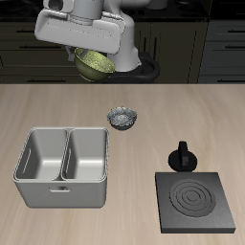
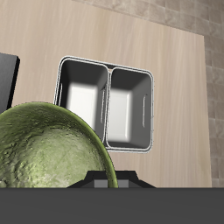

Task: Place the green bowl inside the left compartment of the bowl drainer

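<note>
Carrying the green bowl (image 1: 93, 63) clamped in the tool (image 1: 95, 59) high behind the bowl drainer (image 1: 63, 165), lowering into the left compartment (image 1: 87, 154) is remaining.

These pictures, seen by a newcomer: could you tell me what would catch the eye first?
Most striking is the green bowl, carried high above the table's back edge in the claw. Below, the grey bowl drainer sits near the front edge, both wells empty. A speckled bowl and black stove plate lie nearby.
</note>
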